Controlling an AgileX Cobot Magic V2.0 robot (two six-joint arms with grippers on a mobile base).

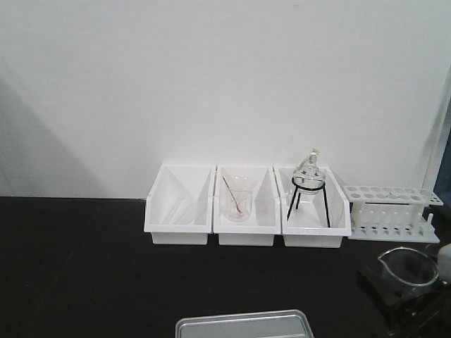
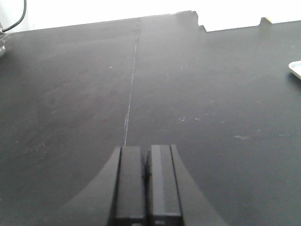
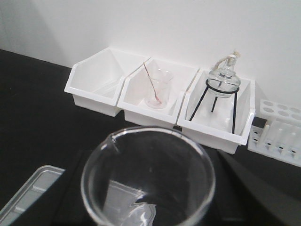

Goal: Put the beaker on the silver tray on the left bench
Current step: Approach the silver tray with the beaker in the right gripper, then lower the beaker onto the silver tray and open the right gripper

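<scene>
I am clamping the right tool (image 1: pixel 402 296) on the small clear glass beaker (image 3: pixel 148 179), near the shallow grey metal tray (image 1: pixel 243 325); the left tool (image 2: pixel 146 183) is sitting with jaws together over the matte black worktop (image 2: pixel 70 94).

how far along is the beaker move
Done: the beaker looks gripped by the right gripper. In hand: it is held to the right of the silver tray, not over it. Left: bring it across and set it in the tray. The left gripper is shut over the black bench, holding nothing.
</scene>
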